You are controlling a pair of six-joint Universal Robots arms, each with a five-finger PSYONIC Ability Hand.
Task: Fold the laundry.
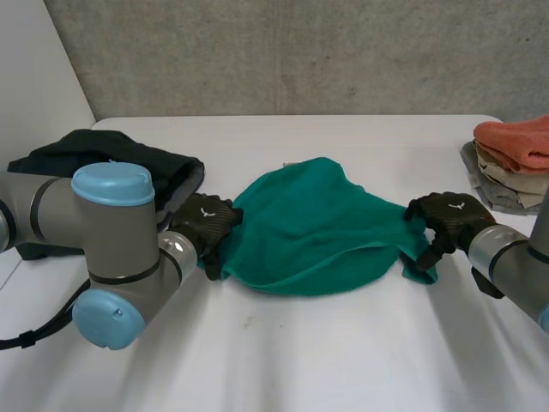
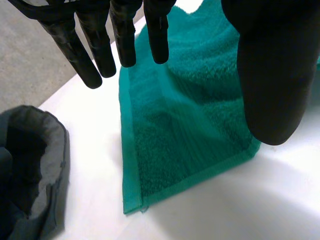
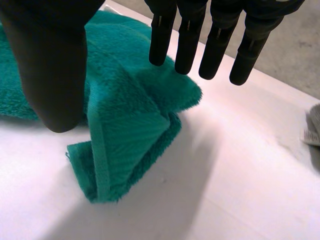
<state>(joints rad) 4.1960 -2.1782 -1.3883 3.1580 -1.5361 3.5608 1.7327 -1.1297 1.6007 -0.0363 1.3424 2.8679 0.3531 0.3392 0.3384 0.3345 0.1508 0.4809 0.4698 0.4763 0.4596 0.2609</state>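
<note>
L hand [image 1: 206, 225] is open over the left end of the teal towel [image 1: 313, 227], straight fingers on one side, thumb on the other, cloth lying below btwn them. A hemmed corner is lying below it on the counter [image 1: 343, 352]. R hand [image 1: 448, 216] is open over the opposite end the same way, w/ that corner bunching into upright folds under its fingertips and its tip touching the counter. Btwn the two hands the towel is humping up & sagging over the counter's middle, not lying spread flat. By the look of it, it's light, thick-piled terry: soft, floppy, no stiffness, prob. not slippery, nothing fragile. It'll droop wherever it isn't being supported, so the best hold is at the hemmed corners or along the flat woven band, where the cloth is firmer. R side looks to be lying in a gathered clump rather than a clean corner, so that end may need straightening. Solid teal, fluffy nap, flat band near the short edge. A black garment [image 1: 111, 154] is lying just beside the L hand. A stack of folded cloths [image 1: 515, 159] is sitting at the counter's right end, apart from the towel.
</note>
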